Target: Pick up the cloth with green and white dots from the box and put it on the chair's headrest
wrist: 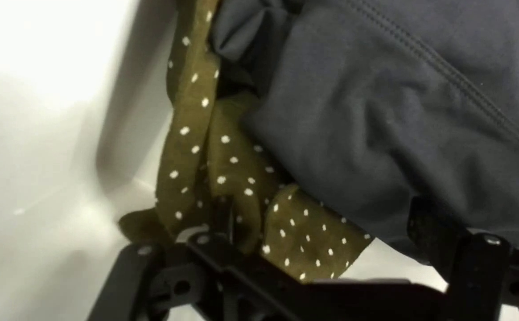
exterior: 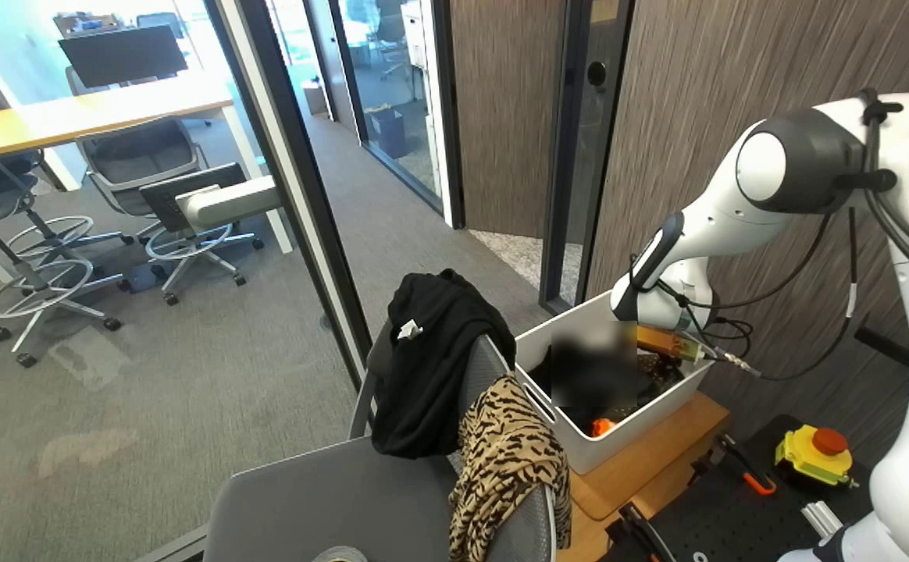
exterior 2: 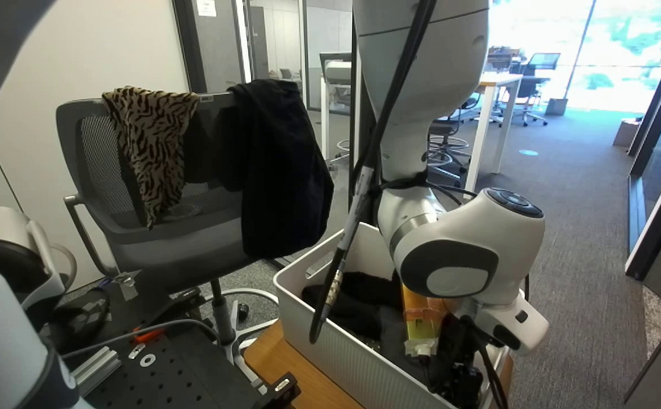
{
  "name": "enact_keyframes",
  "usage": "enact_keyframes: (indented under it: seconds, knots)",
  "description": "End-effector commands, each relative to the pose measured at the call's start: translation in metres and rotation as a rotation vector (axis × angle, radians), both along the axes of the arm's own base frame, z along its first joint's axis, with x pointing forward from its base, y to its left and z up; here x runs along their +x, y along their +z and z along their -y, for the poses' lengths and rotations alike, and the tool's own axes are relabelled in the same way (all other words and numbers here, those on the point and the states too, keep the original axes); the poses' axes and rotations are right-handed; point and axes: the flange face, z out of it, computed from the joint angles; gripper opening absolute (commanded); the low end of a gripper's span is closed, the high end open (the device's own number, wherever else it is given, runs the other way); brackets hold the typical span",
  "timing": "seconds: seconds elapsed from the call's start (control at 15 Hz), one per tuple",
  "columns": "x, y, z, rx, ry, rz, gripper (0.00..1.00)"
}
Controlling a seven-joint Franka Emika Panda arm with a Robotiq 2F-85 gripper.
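Grasp step, I reckon: hand (wrist: 324, 218) is in the box (exterior 2: 330, 352), jaws apart, dotted cloth (wrist: 232, 169) by one jaw and partly between them, so next probably close without snagging grey fabric (wrist: 375, 129)

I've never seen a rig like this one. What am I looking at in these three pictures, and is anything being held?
The machine is a single robot arm ending in a two-fingered gripper. Two pictures come from cameras standing outside it; the third, taken from its wrist, looks into the white box. In there you see an olive-green cloth with white dots and some dark grey fabric. A striped cloth and a black garment hang over the chair's backrest. The jaws stand apart, so nothing appears to be gripped.
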Motion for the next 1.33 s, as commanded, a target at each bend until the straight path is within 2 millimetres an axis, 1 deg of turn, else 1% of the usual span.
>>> enact_keyframes:
  seconds: [0.0,0.27,0.33,0.4,0.47,0.53,1.0,1.07,1.2,1.27]
  knots:
    - [0.0177,-0.0029,0.0064,-0.007,-0.006,0.046,1.00]
    - [0.0236,-0.0060,0.0089,-0.012,-0.009,0.057,1.00]
    - [0.0240,-0.0069,0.0091,-0.011,-0.008,0.059,0.89]
    - [0.0240,-0.0077,0.0087,-0.008,-0.010,0.059,0.75]
    - [0.0242,-0.0084,0.0085,-0.007,-0.011,0.059,0.68]
    - [0.0245,-0.0092,0.0081,-0.003,-0.012,0.059,0.58]
    - [0.0246,-0.0114,0.0089,0.010,-0.023,0.063,0.06]
    - [0.0246,-0.0112,0.0095,0.011,-0.024,0.064,0.01]
    - [0.0247,-0.0108,0.0102,0.011,-0.027,0.066,0.00]
    - [0.0248,-0.0107,0.0103,0.011,-0.027,0.066,0.01]
